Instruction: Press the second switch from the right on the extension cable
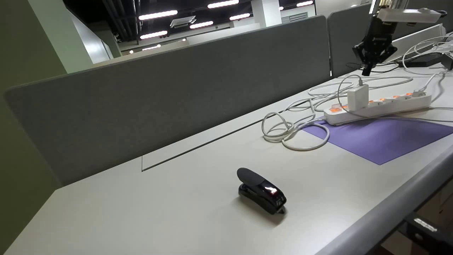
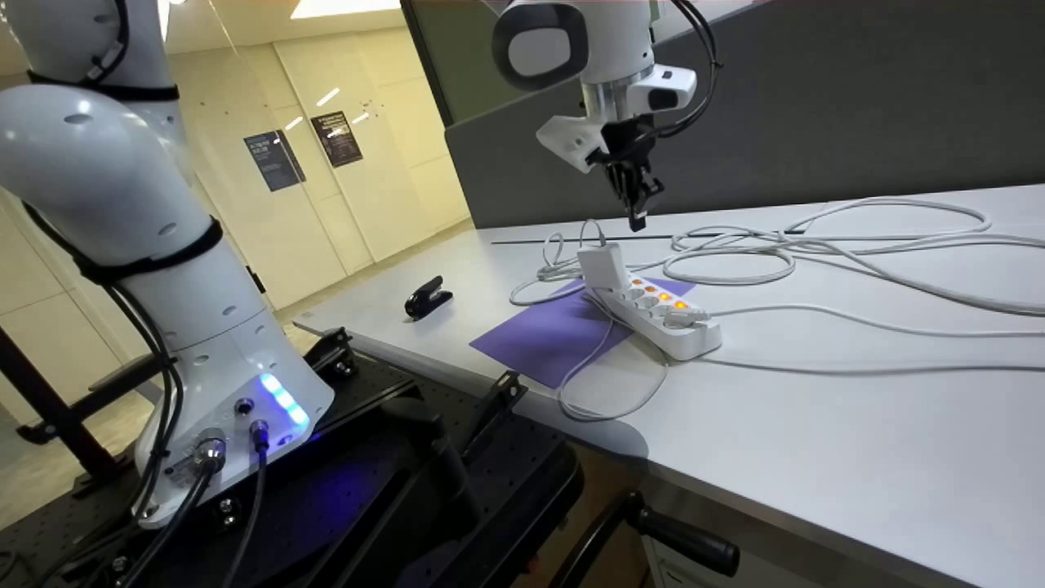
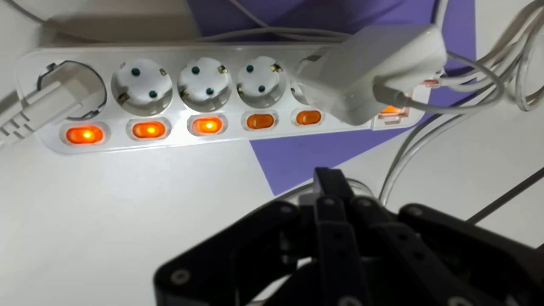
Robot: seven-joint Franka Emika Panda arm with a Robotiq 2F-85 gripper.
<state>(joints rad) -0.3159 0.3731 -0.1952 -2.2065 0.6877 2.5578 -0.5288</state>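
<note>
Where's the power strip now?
In the wrist view, the power strip stretches across the upper half from the left side, partly over the purple sheet, with the gripper below.

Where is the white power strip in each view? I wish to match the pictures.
In an exterior view: power strip far right.
In an exterior view: power strip right of centre.
In the wrist view: power strip across the upper half.
Landmark in all three: purple sheet, partly beneath it.

A rounded, glossy white arm (image 2: 114, 188) wears black straps (image 2: 163, 262) and black cables (image 2: 171, 369); on its flared white base (image 2: 216, 400), a round silver metal connector (image 2: 210, 447) sits at eight o'clock from a glowing pale-blue light strip (image 2: 284, 398). The angular black gripper (image 3: 334, 182) bears round grey screws (image 3: 180, 276).
</note>
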